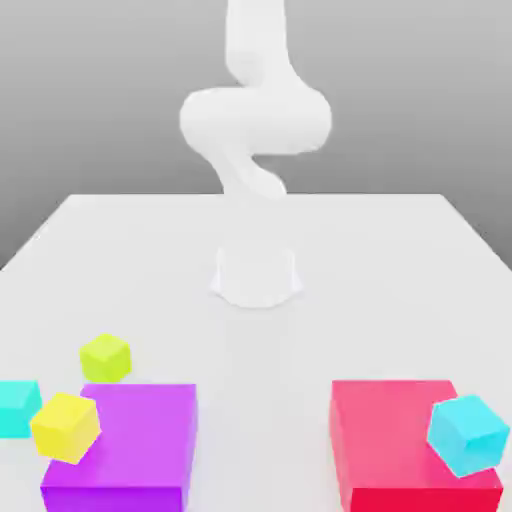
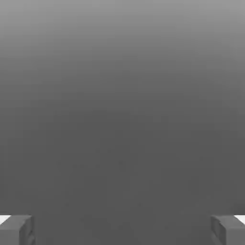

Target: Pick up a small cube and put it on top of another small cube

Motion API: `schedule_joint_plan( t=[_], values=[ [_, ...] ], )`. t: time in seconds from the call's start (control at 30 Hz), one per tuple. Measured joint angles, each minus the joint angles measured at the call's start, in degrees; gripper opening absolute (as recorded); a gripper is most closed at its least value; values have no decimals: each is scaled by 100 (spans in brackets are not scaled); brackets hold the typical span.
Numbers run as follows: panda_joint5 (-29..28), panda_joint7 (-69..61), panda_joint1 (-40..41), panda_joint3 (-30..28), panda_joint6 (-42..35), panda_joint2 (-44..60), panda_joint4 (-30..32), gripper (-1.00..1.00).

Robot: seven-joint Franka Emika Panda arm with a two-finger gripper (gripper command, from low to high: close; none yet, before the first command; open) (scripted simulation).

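While the gripper (image 2: 122, 229) hangs with its 2 fingers (image 2: 16, 229) spread wide on nothing, the lime cube (image 1: 105, 357) sits lower left in the exterior view, behind the purple block (image 1: 125, 450), the turquoise cube (image 1: 17, 407) at the left edge.

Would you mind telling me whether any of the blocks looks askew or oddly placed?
Yes. The sky-blue cube sits tilted against the red block, and the yellow cube is tilted at the purple block's corner. The lime cube and turquoise cube look ordinary.
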State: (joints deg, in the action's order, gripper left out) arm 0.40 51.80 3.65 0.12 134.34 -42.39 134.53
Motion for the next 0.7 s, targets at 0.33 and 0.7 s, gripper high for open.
schedule_joint_plan(
  t=[0.33, 0.7],
  values=[
    [103, 2452, 1434, 63, 1033, 1390, 1109, 0],
    [57, 5218, 2854, 23, 2152, 2893, 2309, 0]
  ],
)
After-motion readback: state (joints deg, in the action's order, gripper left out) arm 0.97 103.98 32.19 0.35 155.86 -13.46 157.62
